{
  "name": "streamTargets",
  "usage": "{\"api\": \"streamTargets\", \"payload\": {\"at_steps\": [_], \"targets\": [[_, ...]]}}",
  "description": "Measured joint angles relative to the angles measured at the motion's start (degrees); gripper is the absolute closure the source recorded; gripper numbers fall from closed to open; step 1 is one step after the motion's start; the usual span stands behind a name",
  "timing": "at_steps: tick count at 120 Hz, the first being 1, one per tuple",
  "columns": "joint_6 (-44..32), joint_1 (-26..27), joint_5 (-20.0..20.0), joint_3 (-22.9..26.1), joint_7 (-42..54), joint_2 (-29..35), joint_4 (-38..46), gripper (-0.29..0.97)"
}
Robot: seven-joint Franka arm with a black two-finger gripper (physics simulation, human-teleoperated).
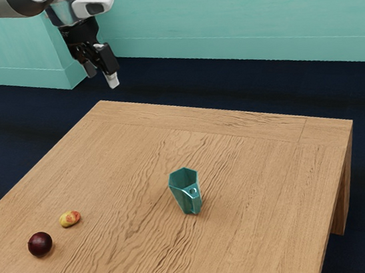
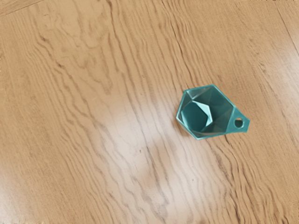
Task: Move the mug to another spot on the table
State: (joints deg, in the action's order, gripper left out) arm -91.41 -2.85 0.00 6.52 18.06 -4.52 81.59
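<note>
Approach step, I judge: the jaws hang open and empty high toward the worktop's far edge, well apart from the upright teal faceted mug near its middle, so the next move calls for descending over the mug.

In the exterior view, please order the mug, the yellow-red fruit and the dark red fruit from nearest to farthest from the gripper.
1. Shared place: the mug, mid-table, and the yellow-red fruit, toward the exterior view's left, are too close to call from the raised gripper.
2. The dark red fruit, just in front of the yellow-red fruit near the table's front left, is farthest.
</note>
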Motion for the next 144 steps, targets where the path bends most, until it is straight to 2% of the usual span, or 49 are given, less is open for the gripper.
{"api": "streamTargets", "payload": {"at_steps": [39,48,64,79,96,113,132,144], "targets": [[-0.03,-0.24,0.33,0.44,-2.86,0.06,-0.08,0.0],[0.01,-0.99,0.52,2.55,-3.46,0.57,0.69,0.0],[0.08,-2.02,0.6,8.19,-6.89,5.63,8.03,0.0],[0.23,0.0,0.63,12.18,-12.85,7.5,13.21,0.0],[-2.27,3.17,0.44,13.16,-20.99,7.68,19.68,0.0],[-11.09,1.1,0.25,13.3,-30.42,6.78,29.05,0.0],[-16.95,-2.17,0.12,14.59,-41.12,6.34,30.57,0.0],[-18.27,-1.82,-1.27,15.24,-49.21,5.54,30.69,0.0]]}}
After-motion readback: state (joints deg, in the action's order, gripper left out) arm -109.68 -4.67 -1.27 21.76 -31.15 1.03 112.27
